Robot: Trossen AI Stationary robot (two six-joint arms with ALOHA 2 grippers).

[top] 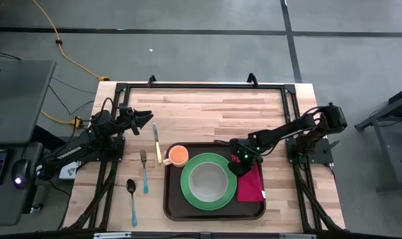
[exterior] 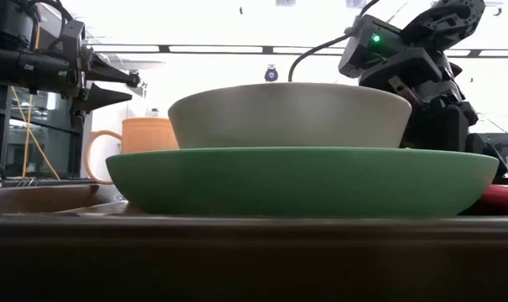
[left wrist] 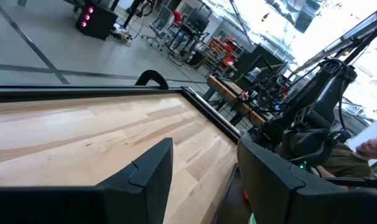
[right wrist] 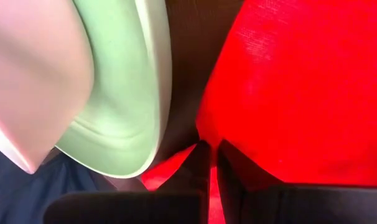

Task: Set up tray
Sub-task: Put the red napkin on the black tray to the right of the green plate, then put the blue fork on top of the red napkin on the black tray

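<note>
The tray [top: 214,211] lies at the table's [top: 207,109] near edge, about 6 o'clock from the table centre. On it: green plate [top: 211,198] w/ a pale bowl [top: 207,180] in the middle, orange cup [top: 178,155] at the plate's 10 o'clock, magenta napkin [top: 251,187] at its 3 o'clock.

Right gripper [top: 241,163] is low over the tray, at the napkin's 11 o'clock corner; its fingers [right wrist: 204,171] are pressed together, pinching the napkin edge.

Left gripper [top: 145,119] hovers apart, at 10 o'clock from the tray, fingers spread, nothing between them. Knife [top: 157,143], fork [top: 144,170], spoon [top: 132,200] lie on the wood at the tray's 9 o'clock.
</note>
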